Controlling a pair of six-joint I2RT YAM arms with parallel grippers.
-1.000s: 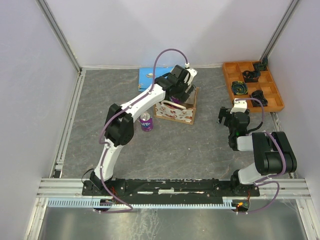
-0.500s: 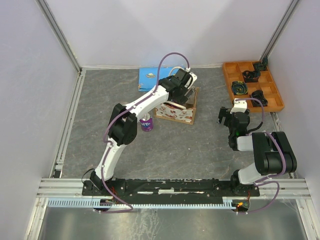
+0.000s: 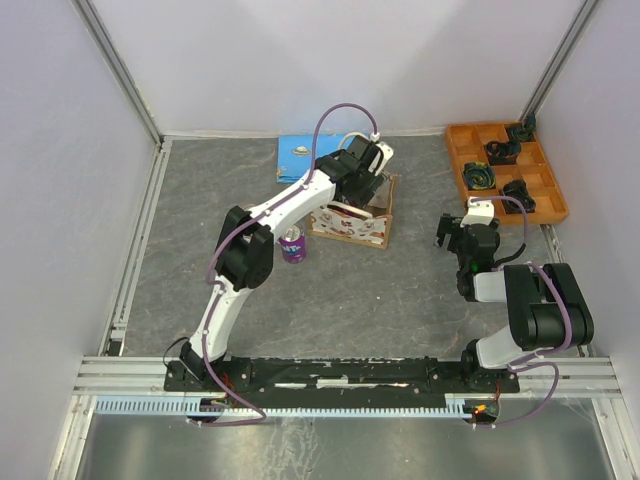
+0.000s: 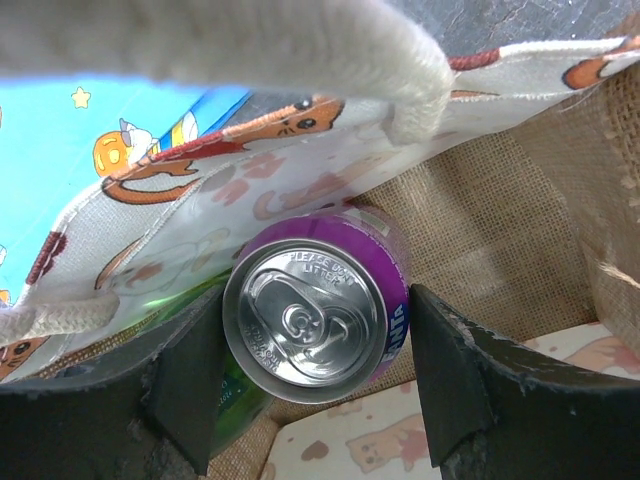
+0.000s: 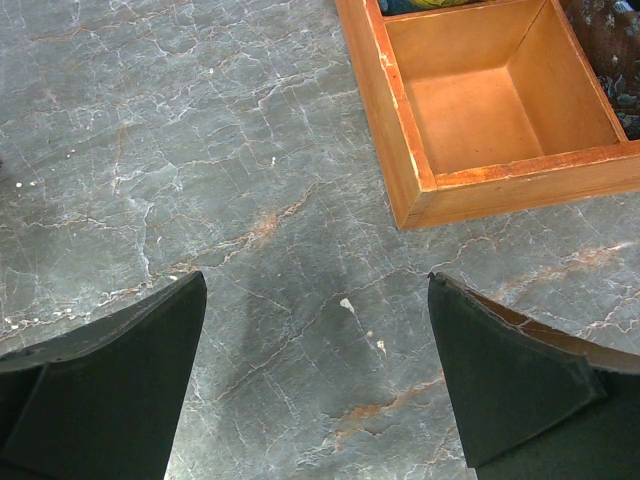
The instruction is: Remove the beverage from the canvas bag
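Inside the canvas bag [image 4: 490, 210], far centre of bench [image 3: 380, 290]: one purple soda can [image 4: 315, 325], lid uppermost, a green container [image 4: 232, 400] crowding its side. Left claw [image 4: 317, 300] reaches down through the bag's mouth and straddles the can, pads [image 4: 190, 370] seemingly touching both flanks, a pinch suited to lifting it straight out. Beside the bag, outside: second purple can [image 3: 292, 245], standing. Right claw [image 5: 315, 290]: spread wide, hovering over the bench near the orange tray [image 5: 400, 150], clear of the work

Purple can [image 4: 315, 325] with a silver top between the black fingers [image 4: 470, 390], cream canvas bag [image 4: 300, 180] printed with reddish-brown animal shapes and paws around them, tan burlap inside.
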